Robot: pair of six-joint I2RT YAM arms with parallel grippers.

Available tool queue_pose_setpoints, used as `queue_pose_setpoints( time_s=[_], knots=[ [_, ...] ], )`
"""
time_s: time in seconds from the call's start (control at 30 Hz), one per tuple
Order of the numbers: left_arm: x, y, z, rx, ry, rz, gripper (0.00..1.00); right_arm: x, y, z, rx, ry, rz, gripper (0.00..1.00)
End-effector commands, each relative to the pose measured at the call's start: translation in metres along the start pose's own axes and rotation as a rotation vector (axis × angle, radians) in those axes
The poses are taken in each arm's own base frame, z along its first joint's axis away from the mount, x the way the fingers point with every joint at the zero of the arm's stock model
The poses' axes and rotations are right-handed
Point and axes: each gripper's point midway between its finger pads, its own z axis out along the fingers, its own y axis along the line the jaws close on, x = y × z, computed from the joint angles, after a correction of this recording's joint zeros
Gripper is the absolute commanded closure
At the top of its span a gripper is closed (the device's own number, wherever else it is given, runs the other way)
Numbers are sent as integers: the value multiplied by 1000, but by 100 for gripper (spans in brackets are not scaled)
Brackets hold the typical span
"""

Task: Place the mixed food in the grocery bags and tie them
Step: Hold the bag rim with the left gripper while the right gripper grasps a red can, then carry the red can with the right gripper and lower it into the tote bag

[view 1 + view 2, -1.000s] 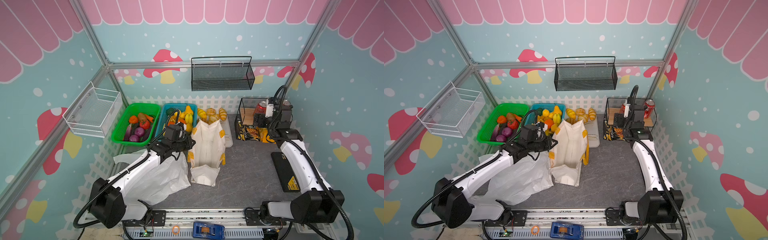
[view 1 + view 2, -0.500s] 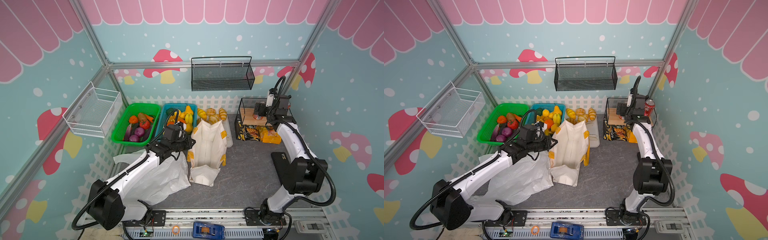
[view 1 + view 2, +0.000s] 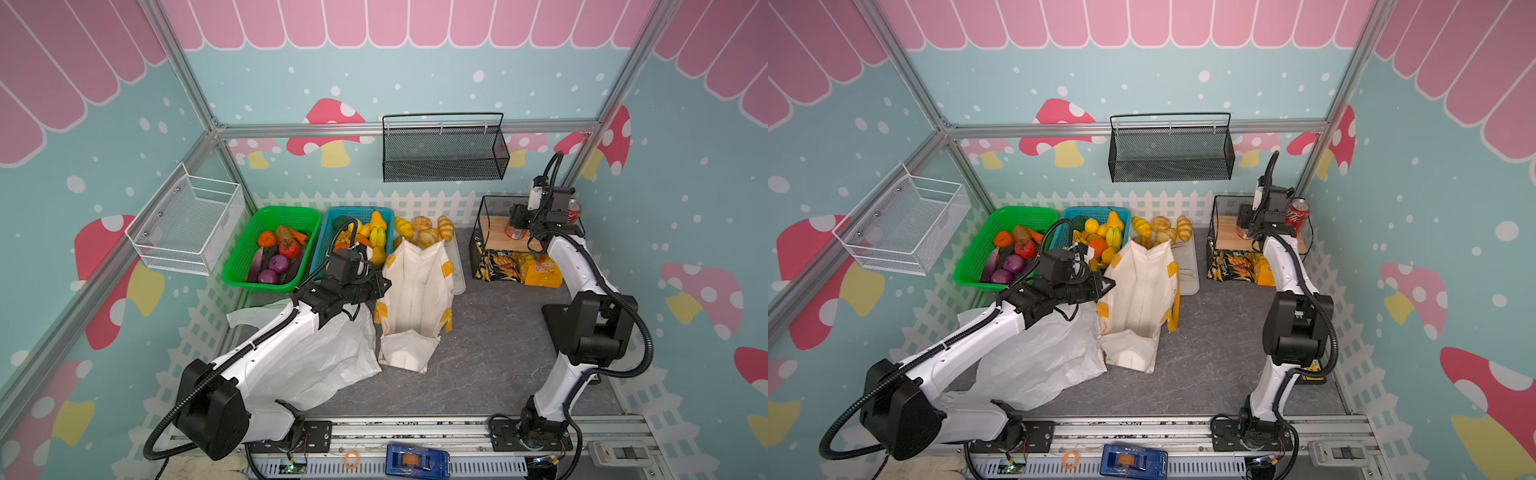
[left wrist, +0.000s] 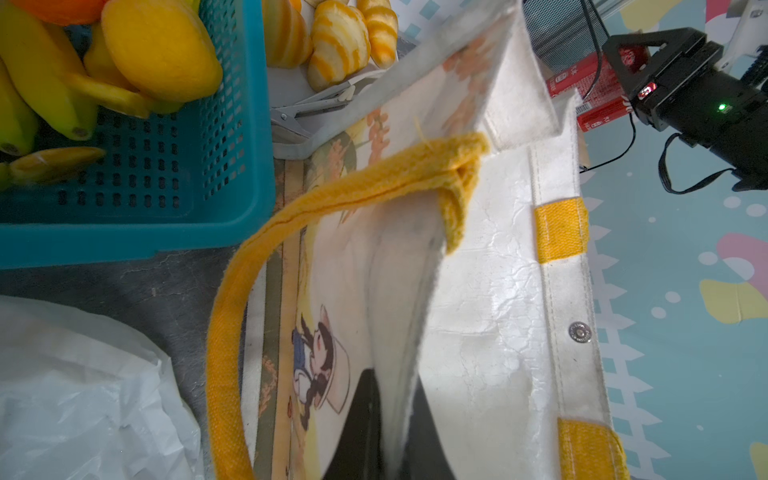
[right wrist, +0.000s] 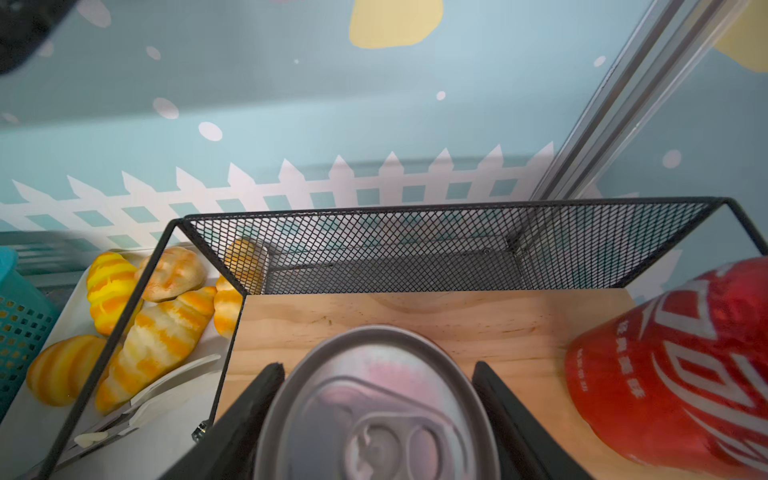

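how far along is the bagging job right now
Nothing looks bagged or tied. In hand: left gripper pinches the tote wall open; right gripper straddles one soda can on the shelf. To do: second can, tomato and onions in the green basket, plastic bag lying flat, tying.

Mock grocery stall: mushroom-print walls (image 3: 415,75), aluminium frame (image 3: 291,131), produce baskets (image 3: 286,210).

Both top views look down from high out front, sharing my whole table (image 3: 490,345). Left wrist camera hugs the tote (image 4: 490,299); right wrist camera stares close down onto a can (image 5: 374,415).
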Motion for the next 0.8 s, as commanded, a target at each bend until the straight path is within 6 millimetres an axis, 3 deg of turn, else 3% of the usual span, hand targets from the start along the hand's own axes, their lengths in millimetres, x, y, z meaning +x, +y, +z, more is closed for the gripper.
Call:
queue_pose_setpoints(
  time_s=[0.0, 0.13, 0.2, 0.3, 0.43, 0.53, 0.63, 0.77],
  knots=[
    [-11, -13, -9, 46, -53, 28, 100, -16, 4, -2, -26, -39, -20, 41],
    [-10, -15, -9, 56, -46, 20, 100, -25, 2, -16, -14, -55, -36, 53],
    [-9, -17, -10, 65, -41, 11, 100, -32, 1, -31, -1, -71, -40, 59],
    [-6, -20, -9, 89, -38, -14, 100, -44, 4, -71, -6, -126, -24, 65],
    [-1, -24, -5, 126, -24, -52, 100, -48, 26, -134, -105, -216, 5, 72],
    [1, -27, -3, 142, -14, -61, 100, -41, 56, -176, -212, -254, -4, 74],
    [4, -28, -2, 149, -4, -62, 100, -36, 103, -218, -390, -305, -40, 75],
    [8, -29, 1, 154, 11, -61, 100, -28, 182, -261, -641, -334, -116, 76]
  ],
)
